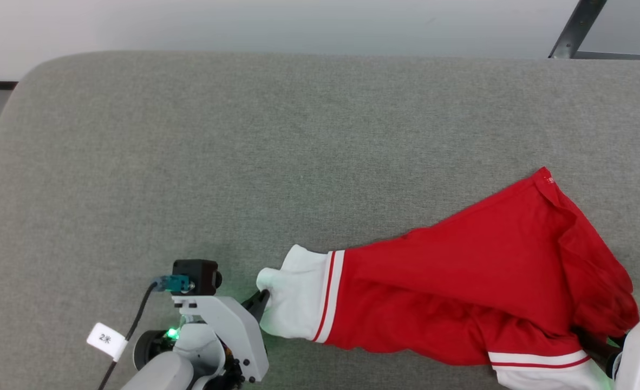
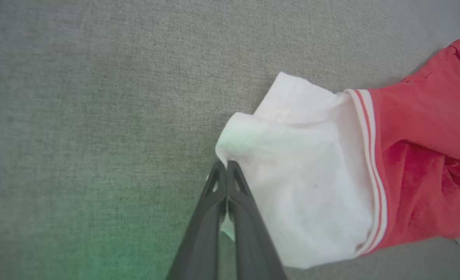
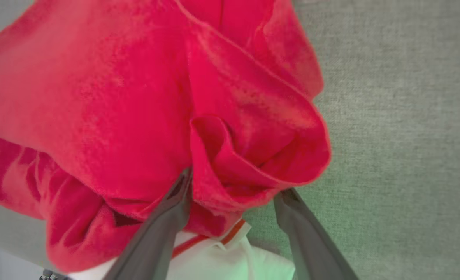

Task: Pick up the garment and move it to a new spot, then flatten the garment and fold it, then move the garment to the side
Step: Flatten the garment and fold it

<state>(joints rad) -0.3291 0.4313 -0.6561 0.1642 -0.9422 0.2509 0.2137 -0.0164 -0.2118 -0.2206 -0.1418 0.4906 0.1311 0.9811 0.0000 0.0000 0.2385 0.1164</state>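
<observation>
Garment (image 1: pixel 461 271) lies on the grey fabric surface (image 1: pixel 244 162), toward our right and the near edge. The red body is bunched at the right, with one leg stretched leftward. Its white cuff (image 1: pixel 298 298) ends against our left gripper (image 2: pixel 226 165). We see those fingers pressed together at the cuff's corner, a sliver of white cloth showing between them lower down: pinching the cuff edge.

The second cuff (image 1: pixel 542 374) is cut off by the head view's bottom edge.

Our right gripper (image 3: pixel 236 184) has its fingers (image 3: pixel 167 221) spread, a red fold pushed between them. The tips sit under cloth, so we cannot tell whether they touch the surface. In the head view only that gripper's fingertips are buried under red fabric at the frame corner.

A small mark (image 1: pixel 548 179) at the garment's far corner is too small to read.
</observation>
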